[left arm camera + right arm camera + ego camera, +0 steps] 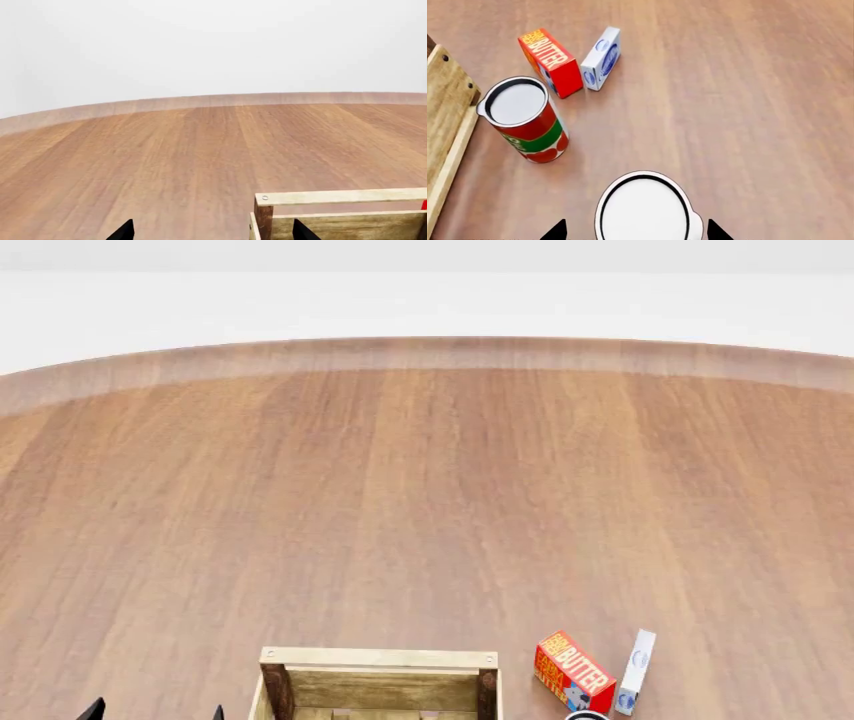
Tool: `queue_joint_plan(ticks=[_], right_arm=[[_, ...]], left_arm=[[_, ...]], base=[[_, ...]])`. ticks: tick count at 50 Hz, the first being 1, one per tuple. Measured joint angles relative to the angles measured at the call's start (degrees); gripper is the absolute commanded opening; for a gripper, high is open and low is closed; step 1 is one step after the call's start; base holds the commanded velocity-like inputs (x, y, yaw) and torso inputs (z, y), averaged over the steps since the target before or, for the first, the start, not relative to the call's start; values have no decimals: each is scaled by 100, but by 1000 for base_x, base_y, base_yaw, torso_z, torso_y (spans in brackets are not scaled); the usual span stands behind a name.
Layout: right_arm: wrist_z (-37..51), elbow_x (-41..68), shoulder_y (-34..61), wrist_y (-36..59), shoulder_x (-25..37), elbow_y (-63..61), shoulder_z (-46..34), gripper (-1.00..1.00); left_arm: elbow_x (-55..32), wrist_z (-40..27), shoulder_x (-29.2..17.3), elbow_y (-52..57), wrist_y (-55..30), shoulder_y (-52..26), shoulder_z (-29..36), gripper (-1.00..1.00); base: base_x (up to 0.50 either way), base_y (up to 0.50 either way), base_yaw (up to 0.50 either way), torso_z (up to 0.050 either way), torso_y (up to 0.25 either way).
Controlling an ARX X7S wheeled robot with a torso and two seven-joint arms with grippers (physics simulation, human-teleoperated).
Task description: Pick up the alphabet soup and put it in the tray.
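Brown wood tabletop spreads wide. Straight under the right gripper stands a can with a silver top, likely the alphabet soup, upright between 2 spread black tips. This arm is nearer. Beside the red-and-green can sits the tray.

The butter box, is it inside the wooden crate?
No, the butter box lies on the table, outside the crate, beside a white-and-blue box.
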Motion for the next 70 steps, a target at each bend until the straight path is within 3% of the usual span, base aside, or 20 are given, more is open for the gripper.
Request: queue_joint_plan(ticks=[22,23,43,70], right_arm=[[-36,-103,0,-168,-36,228,-90,100],[-35,-104,0,-171,-36,230,-91,-100],[104,92,-108,-77,32,5,54,-100],[540,910,-215,709,173,-1350,532,-100]], left_arm=[[-38,-50,-40,-4,9,-10,55,100],[-37,-53,-41,-6,11,-11,58,100],[-66,-81,-59,-80,39,-52,117,100],[-104,-142,-118,-26,45,-36,185,100]], base=[[0,0,0,0,0],[0,0,0,0,0],[0,0,0,0,1],[0,0,0,0,0]])
